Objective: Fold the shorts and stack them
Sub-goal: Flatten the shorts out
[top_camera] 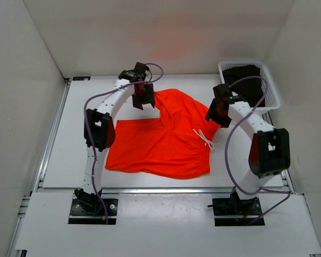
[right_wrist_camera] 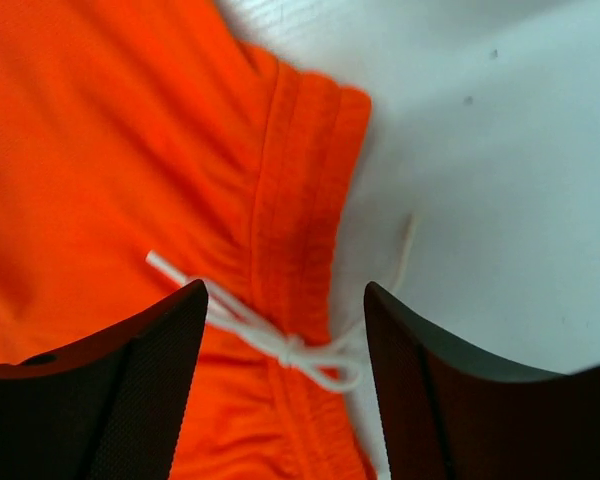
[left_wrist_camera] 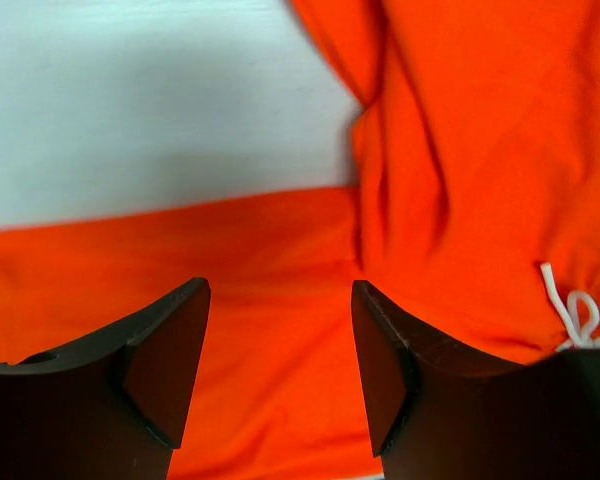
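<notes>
From above, the bright neon-orange fabric shorts (top_camera: pixel 160 142) lie spread on the white tabletop (top_camera: pixel 69 155), below and between both pincers. The left pincer (top_camera: pixel 142 101) hangs over their far edge and the right pincer (top_camera: pixel 216 115) hangs just beside the white drawstring (top_camera: pixel 205 139). Beyond the right pincer stands a white mesh basket (top_camera: pixel 273 88) holding dark cloth (top_camera: pixel 243 75). From the left wrist, the left pincer (left_wrist_camera: pixel 278 290) has its jaws apart and holds nothing, with orange fabric beneath and ahead of it. From the right wrist, the right pincer (right_wrist_camera: pixel 283 290) also has its jaws apart and holds nothing, with the gathered elastic waistband (right_wrist_camera: pixel 300 180) and the knotted drawstring directly under the gap.
</notes>
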Robot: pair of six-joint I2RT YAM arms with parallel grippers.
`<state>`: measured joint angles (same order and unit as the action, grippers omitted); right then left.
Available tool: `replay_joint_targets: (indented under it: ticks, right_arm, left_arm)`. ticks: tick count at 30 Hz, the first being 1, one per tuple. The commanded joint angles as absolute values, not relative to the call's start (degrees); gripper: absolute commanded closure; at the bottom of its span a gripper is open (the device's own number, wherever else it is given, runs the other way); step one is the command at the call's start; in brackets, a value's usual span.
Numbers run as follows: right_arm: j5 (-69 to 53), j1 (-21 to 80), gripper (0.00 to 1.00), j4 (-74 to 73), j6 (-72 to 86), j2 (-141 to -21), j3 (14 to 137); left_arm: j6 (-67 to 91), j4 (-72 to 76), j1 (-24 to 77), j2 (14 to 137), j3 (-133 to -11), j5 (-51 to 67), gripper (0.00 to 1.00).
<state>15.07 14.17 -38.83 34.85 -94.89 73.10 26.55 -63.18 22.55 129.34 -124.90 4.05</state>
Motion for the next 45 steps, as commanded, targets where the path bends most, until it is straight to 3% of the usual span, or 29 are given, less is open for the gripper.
replay_joint_targets:
  ticks: [1, 4, 11, 13, 16, 22, 31, 34, 35, 37, 38, 40, 45]
  right_arm:
    - [15.82, 13.62, 0.3, -38.31, 30.41, -101.23, 79.53]
    - [13.9, 13.62, 0.34, -38.85, 29.79, -105.46, 82.08]
    - [12.57, 19.15, 0.58, -36.13, 29.79, -106.52, 79.72]
    - [11.79, 20.47, 0.73, -35.51, 29.79, -107.23, 79.01]
    - [9.59, 22.23, 0.76, -33.85, 31.37, -108.63, 76.21]
    - [6.25, 23.99, 0.64, -32.43, 32.78, -109.16, 71.64]
    - [4.48, 30.66, 0.62, -34.27, 33.83, -100.56, 60.57]
    - [5.87, 32.34, 0.62, -36.64, 34.36, -95.55, 58.54]
    - [7.28, 33.13, 0.61, -38.74, 34.37, -94.23, 58.54]
    - [11.48, 33.13, 0.52, -41.03, 34.37, -91.24, 60.02]
    - [13.08, 33.13, 0.36, -42.0, 33.76, -90.45, 62.29]
    - [16.16, 33.13, 0.26, -44.55, 33.14, -89.21, 65.11]
    - [20.57, 30.16, 0.26, -45.62, 31.74, -88.51, 71.45]
  left_arm:
    - [24.7, -66.18, 24.43, 133.4, -132.96, 6.06, 0.3]
    - [24.7, -65.57, 25.75, 138.33, -135.79, 6.93, 0.29]
    - [25.22, -62.06, 25.75, 139.48, -127.81, 5.36, 0.3]
    - [25.22, -60.91, 25.75, 139.48, -124.99, 5.36, 0.37]
    - [25.75, -60.91, 25.75, 139.48, -120.86, 5.36, 0.43]
    - [27.69, -56.17, 25.75, 132.2, -103.23, 4.75, 0.47]
    - [30.15, -52.47, 26.98, 115.61, -81.84, 5.89, 0.48]
    - [30.15, -54.56, 26.98, 111.8, -81.83, 4.66, 0.44]
    - [30.15, -55.54, 26.98, 111.8, -85.22, 3.7, 0.37]
    - [29.62, -57.38, 26.98, 113.28, -89.63, 2.73, 0.32]
    - [29.62, -58.78, 26.37, 114.51, -94.78, 2.72, 0.32]
    - [29.62, -60.29, 25.75, 119.15, -100.43, 2.2, 0.35]
    - [30.84, -62.49, 21.98, 129.1, -115.72, 4.12, 0.42]
